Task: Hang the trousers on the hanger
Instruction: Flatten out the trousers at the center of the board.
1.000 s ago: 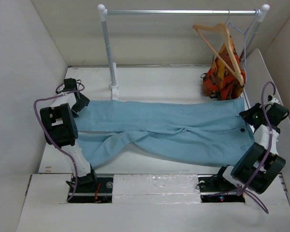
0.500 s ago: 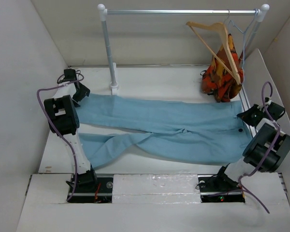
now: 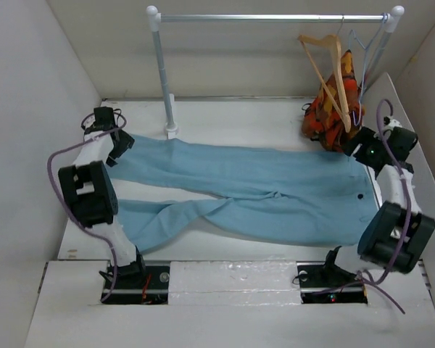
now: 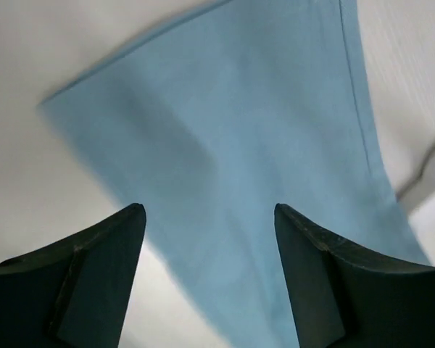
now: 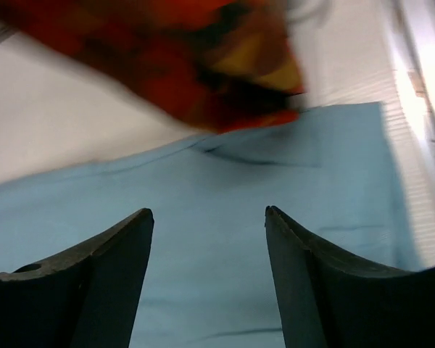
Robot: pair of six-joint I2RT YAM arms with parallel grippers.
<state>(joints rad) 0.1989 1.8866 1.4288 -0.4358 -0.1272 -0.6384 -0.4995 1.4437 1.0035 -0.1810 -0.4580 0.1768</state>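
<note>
White table (image 3: 232,116) bears the trousers (image 3: 275,188) spread flat; the hanger (image 3: 332,69) hangs on the rail (image 3: 275,17) beyond their waist; left gripper (image 4: 209,209) and right gripper (image 5: 208,210) both gape empty over cloth; the right could snag the orange garment (image 3: 330,116) just beside it.

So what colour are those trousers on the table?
The trousers are plain light blue, clearest from the top external view.

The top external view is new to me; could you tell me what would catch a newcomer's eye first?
The light-blue trousers lie spread across the white table, left gripper and right gripper open over their ends. Back right, the wooden hanger hangs from the rail by an orange-red garment.
</note>
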